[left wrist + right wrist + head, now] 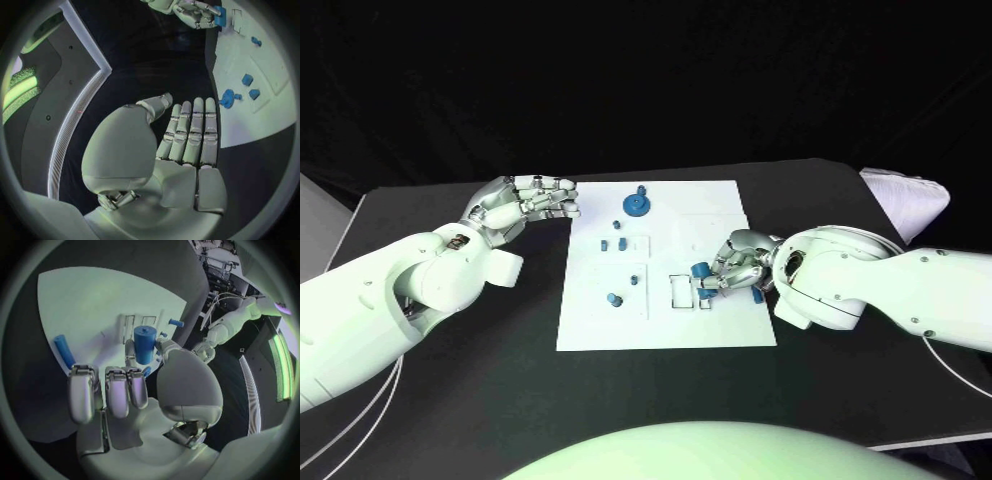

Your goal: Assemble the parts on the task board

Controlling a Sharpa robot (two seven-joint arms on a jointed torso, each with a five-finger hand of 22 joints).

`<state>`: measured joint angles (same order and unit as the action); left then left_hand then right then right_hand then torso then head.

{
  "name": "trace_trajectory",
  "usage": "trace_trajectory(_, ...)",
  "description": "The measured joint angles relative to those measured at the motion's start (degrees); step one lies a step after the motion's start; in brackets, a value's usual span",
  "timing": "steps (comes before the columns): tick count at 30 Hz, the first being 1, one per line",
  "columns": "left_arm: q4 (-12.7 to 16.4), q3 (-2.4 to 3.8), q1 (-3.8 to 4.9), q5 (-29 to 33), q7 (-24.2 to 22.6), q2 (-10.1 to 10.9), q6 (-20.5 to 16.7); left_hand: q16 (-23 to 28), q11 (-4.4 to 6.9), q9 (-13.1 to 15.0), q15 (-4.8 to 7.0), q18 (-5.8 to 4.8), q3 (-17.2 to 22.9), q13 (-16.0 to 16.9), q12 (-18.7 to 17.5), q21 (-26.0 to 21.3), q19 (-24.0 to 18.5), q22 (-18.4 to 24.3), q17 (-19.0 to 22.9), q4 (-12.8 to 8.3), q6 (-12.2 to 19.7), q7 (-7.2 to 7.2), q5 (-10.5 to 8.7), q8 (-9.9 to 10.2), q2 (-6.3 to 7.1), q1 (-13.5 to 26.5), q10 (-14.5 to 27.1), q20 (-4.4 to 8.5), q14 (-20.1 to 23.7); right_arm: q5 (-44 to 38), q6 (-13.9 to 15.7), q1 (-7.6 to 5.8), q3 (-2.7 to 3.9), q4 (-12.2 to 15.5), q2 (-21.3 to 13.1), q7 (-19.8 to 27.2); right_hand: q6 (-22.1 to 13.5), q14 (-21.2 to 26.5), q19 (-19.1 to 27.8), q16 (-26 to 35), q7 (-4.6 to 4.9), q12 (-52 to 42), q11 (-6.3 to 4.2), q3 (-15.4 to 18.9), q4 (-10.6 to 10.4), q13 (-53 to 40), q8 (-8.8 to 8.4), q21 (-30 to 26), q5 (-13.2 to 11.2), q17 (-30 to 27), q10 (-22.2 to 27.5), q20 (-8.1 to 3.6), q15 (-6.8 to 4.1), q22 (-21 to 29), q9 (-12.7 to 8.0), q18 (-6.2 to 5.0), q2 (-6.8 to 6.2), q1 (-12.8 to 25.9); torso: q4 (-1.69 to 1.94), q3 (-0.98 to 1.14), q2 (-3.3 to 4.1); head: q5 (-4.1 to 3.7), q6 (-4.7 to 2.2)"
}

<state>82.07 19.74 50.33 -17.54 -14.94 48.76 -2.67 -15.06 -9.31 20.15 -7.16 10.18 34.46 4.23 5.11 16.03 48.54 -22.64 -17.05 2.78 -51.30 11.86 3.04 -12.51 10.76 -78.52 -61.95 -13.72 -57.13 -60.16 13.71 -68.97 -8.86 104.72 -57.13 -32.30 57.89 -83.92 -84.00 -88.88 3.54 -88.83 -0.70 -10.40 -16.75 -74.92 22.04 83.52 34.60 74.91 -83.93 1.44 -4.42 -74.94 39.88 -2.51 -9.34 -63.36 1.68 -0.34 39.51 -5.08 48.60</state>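
while the right hand at the centre right of the frame pinches a blue cylinder part over the task board, the left hand waits open and empty at the board's upper left edge, so i judge the next move must set this part into its slot.

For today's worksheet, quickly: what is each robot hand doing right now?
Left robot hand: open, fingers straight, holding nothing.
Right robot hand: holding a blue cylinder part over the task board.
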Motion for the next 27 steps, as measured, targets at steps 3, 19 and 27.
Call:
trace_trajectory(3, 0.0, 0.0, 0.0, 0.0, 0.0, 0.0, 0.0, 0.0, 0.0, 0.0, 0.0, -0.01, 0.0, 0.0, -0.2, 0.0, 0.0, 0.1, -0.1, 0.0, 0.0, 0.0, 0.0, 0.0, 0.0, 0.0, 0.0, 0.0, 0.0, 0.1, -0.2, 0.27, -0.06, -0.6, 1.2, 0.0, 0.0, 0.0, 0.0, 0.0, 0.0, 0.4, 0.0, 0.0, 0.0, 0.0, -0.01, 0.0, -0.1, 0.0, 0.0, 0.0, 0.0, 0.0, 0.0, -0.01, 0.0, 0.0, 0.01, 0.01, 0.02, 0.08, 0.04)
trace_trajectory(19, 0.1, 0.0, 0.0, 0.0, 0.0, 0.0, 0.0, 0.0, 0.0, 0.0, 0.0, 0.0, 0.0, 0.0, -0.2, 0.0, 0.0, 0.1, -0.1, 0.0, 0.0, 0.0, 0.0, 0.0, 0.0, 0.0, 0.0, 0.0, 0.0, -3.0, -1.2, 1.14, -0.14, -3.0, 4.9, -0.1, 0.0, 0.0, 0.0, 0.0, -0.01, 0.6, 0.01, 0.0, 0.0, 0.0, -0.15, 0.0, -1.2, 0.0, 0.0, 0.01, 0.01, 0.0, 0.1, -0.04, 0.24, 0.2, 0.03, -0.01, 0.09, 0.24, 0.22)
trace_trajectory(27, 0.2, 0.0, 0.0, 0.0, 0.1, 0.0, 0.0, 0.0, 0.0, 0.0, 0.0, 0.0, 0.0, 0.0, -0.2, 0.0, 0.0, 0.1, -0.1, 0.0, 0.0, 0.0, 0.0, 0.0, 0.0, 0.0, 0.0, 0.0, 0.0, -4.3, -1.3, 1.24, -0.12, -3.6, 5.6, -0.1, 0.2, 0.0, 0.0, 0.0, -0.02, 0.8, 0.02, 0.0, 0.0, 0.0, -0.15, 0.0, -1.5, 0.0, 0.0, 0.01, 0.01, 0.0, 0.3, -0.04, 0.23, 0.2, -0.01, 0.02, 0.09, 0.31, 0.23)
